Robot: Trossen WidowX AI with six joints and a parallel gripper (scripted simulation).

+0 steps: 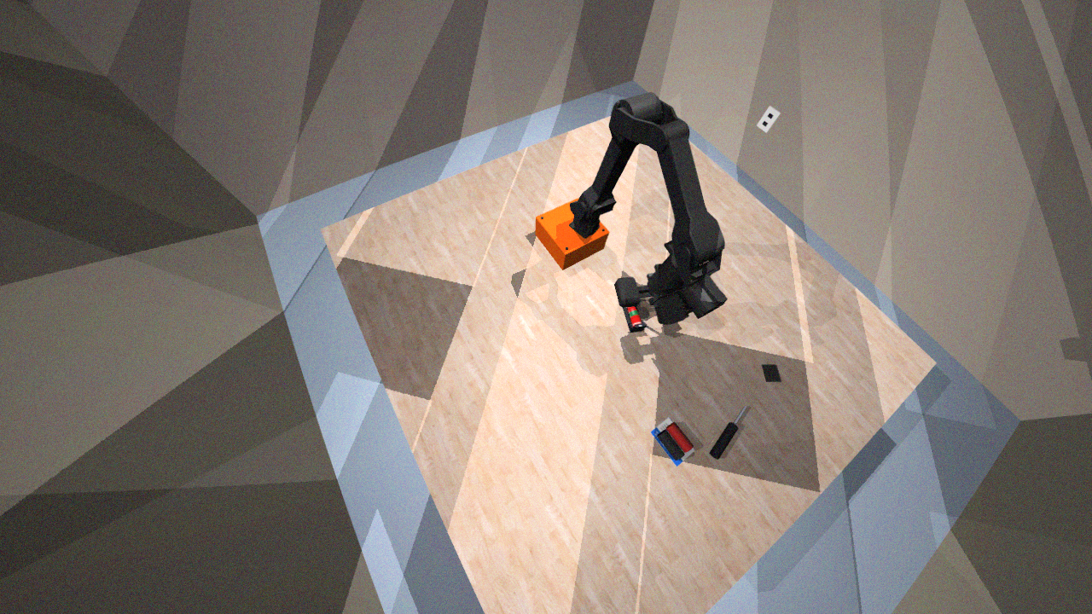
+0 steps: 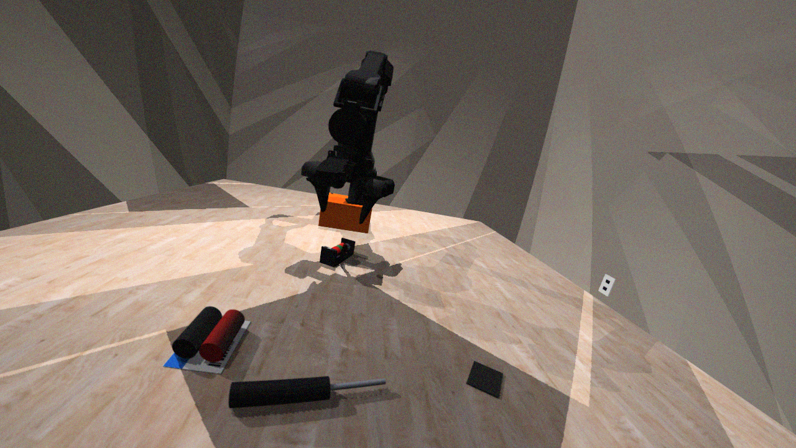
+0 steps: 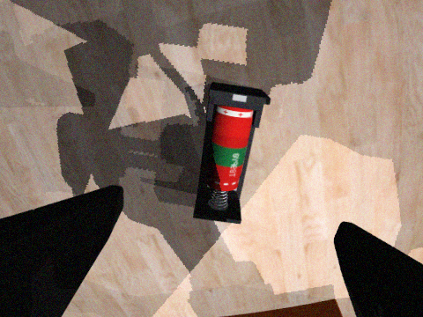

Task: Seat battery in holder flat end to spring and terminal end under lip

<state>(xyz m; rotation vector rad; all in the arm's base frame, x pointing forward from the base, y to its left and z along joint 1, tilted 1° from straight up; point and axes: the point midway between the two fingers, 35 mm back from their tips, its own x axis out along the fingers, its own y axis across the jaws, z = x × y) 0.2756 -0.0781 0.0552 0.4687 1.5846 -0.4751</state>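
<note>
The battery [image 3: 231, 147] lies lengthwise in the holder [image 3: 201, 179], its flat end at the spring [image 3: 218, 200] and its far end under the lip [image 3: 238, 93]. My claw [image 3: 226, 284] hangs above it, spread wide and pinching nothing. I judge the risk is now a careless sideways or downward move, because a fingertip [image 3: 94, 211] could then knock the holder or tip the battery out.

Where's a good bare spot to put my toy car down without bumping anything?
Bare floor shows in the wide stretch left of the orange base and battery holder, out to the blue border. Crowded spots: around the two rolls, screwdriver and black square, and under the open gripper.
</note>
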